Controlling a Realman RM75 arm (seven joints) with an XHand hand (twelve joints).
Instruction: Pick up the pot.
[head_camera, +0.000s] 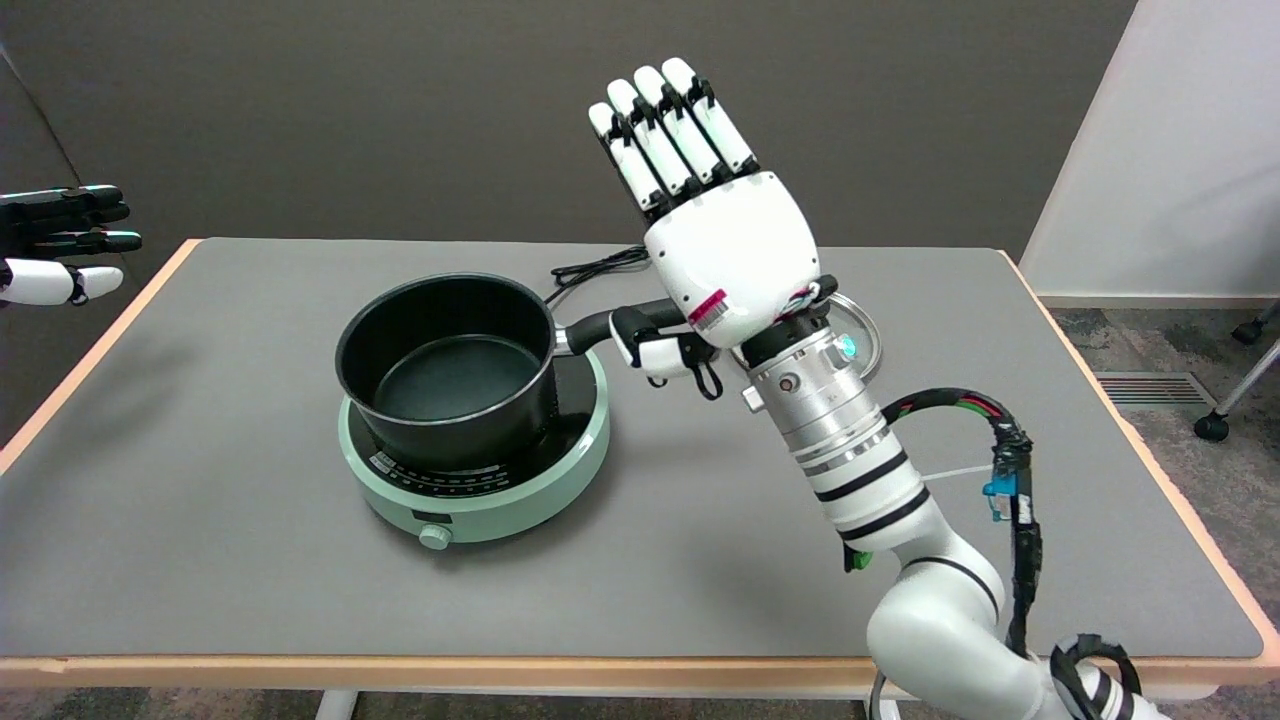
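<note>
Right arm (900, 520): reaches in from the lower right over the grey table (200, 560).
Cooker (480, 480): a pale green hotplate with a front knob (435, 537); its panel markings are too small to read.
Pot (450, 365): black, empty, standing on the cooker, handle (600, 328) pointing right.
Right hand (715, 235): fingers (665, 125) straight, raised together, gripping nothing; thumb (655, 352) at the handle, contact unclear.
Label: a pink sticker (708, 308) on the hand, unreadable.
Behind: a lid (855, 335) and a black cord (600, 265).

Matt black pot (447, 365) on a glossy-topped plastic cooker (480, 480); smooth matt grey table (700, 560) edged in wood
</note>
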